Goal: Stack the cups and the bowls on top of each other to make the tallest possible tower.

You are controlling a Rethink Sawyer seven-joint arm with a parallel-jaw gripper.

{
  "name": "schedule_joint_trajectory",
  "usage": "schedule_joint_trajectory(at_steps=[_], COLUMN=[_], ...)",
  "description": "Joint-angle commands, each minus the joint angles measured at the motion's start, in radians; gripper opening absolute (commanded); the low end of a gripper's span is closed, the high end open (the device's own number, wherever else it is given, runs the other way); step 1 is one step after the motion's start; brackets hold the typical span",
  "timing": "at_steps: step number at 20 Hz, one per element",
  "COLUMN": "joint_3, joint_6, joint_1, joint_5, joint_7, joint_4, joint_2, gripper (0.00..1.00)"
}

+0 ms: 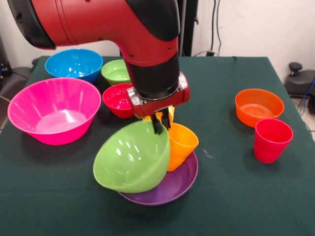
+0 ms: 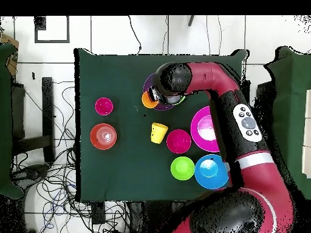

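Observation:
My gripper (image 1: 162, 124) is shut on the rim of the large lime green bowl (image 1: 132, 156). The bowl hangs tilted, with its opening toward the camera and its lower side over the shallow purple bowl (image 1: 170, 189). An orange cup (image 1: 181, 145) leans in the purple bowl, right beside the green one. A yellow cup (image 1: 170, 113) shows just behind my fingers. In the overhead view the arm hides the gripper and most of the purple bowl (image 2: 159, 108). The orange cup (image 2: 147, 100) and the yellow cup (image 2: 158, 132) show there.
In the front view a big pink bowl (image 1: 54, 110), a blue bowl (image 1: 74, 64), a small green bowl (image 1: 116, 71) and a small red bowl (image 1: 118, 100) stand at the left. A small orange bowl (image 1: 259, 106) and a red cup (image 1: 272, 140) stand at the right.

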Motion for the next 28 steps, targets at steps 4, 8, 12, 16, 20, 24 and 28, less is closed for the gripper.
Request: schedule_joint_trajectory(at_steps=[4,8,12,16,20,24,28], joint_3=[-0.077,-0.076,-0.084,-0.087,-0.101,-0.113,-0.124], joint_6=[0.0,-0.003,-0.013,0.105,0.204,0.254,0.325], joint_1=[-0.015,-0.016,-0.001,0.022,0.056,0.087,0.139], joint_5=[-0.091,-0.094,-0.085,-0.01,0.033,0.05,0.098], joint_7=[-0.194,-0.195,-0.116,-0.05,-0.015,0.02,0.103], joint_4=[0.071,0.073,0.131,0.228,0.234,0.239,0.227], joint_2=[-0.003,-0.005,-0.089,-0.254,-0.339,-0.385,-0.418], gripper=[0.0,0.0,0.0,0.0,0.0,0.0,0.0])
